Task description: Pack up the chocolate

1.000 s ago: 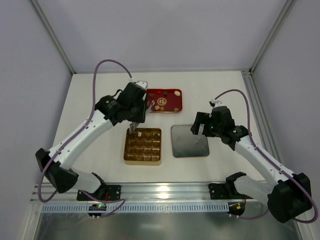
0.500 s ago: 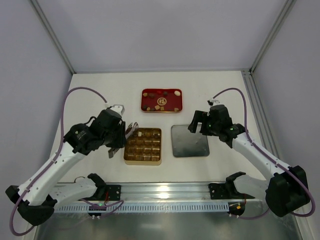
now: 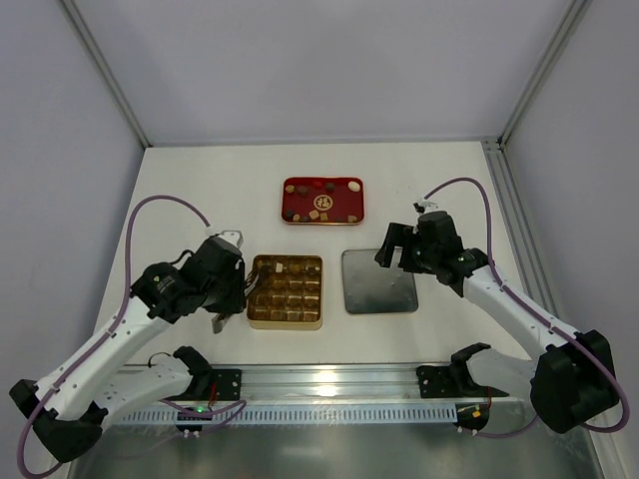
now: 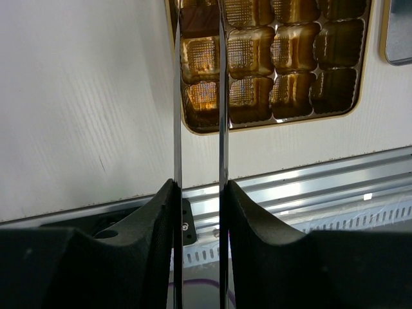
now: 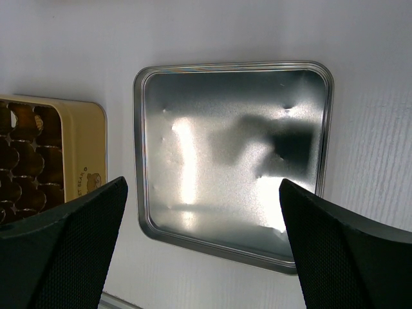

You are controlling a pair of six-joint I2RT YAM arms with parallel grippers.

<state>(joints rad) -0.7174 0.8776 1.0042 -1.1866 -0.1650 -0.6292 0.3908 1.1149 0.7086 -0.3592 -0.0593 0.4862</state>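
Note:
Several tiny chocolate pieces (image 3: 318, 212), dark, light brown and cream, lie on the red tray (image 3: 351, 187). The gold gridded box (image 3: 286, 322) holds a few pieces in its far row. My left gripper (image 3: 243, 290) hangs over the box's left edge. In the left wrist view its two thin blades (image 4: 177, 96) stand a narrow gap apart over the left column of the box (image 4: 293, 119). A dark brown piece (image 4: 199, 22) shows between them. The tips are out of frame, so I cannot tell whether it is gripped. My right gripper (image 3: 392, 246) is wide open and empty above the silver lid (image 5: 232, 161).
The silver lid (image 3: 379, 281) lies flat just right of the gold box. The aluminium rail (image 3: 329, 384) runs along the near edge by the arm bases. Frame posts rise at the back corners of the white table.
My left arm has pulled back from between the tray and the box and come down at the box's left edge. The right gripper has barely moved.

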